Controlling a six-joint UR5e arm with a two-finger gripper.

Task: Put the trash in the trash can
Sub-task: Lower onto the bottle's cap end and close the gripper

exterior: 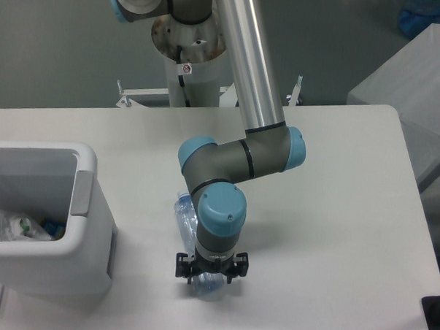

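Note:
The crushed clear bottle (183,213) lies on the white table, running from upper left to lower right, its label hidden under the arm. My gripper (209,275) hangs straight over the bottle's lower end, jaws spread wide to either side of it; the fingertips are visible below the wrist. The clear end of the bottle shows just below the gripper. The white trash can (83,195) stands at the left edge, about a hand's width from the bottle. A crumpled translucent wrapper (9,225) lies inside it.
The robot's base column (188,58) rises at the table's back edge. A grey bench (410,78) stands off the right side. A small black block (435,313) sits at the front right corner. Something blue (53,229) lies in the can beside the wrapper.

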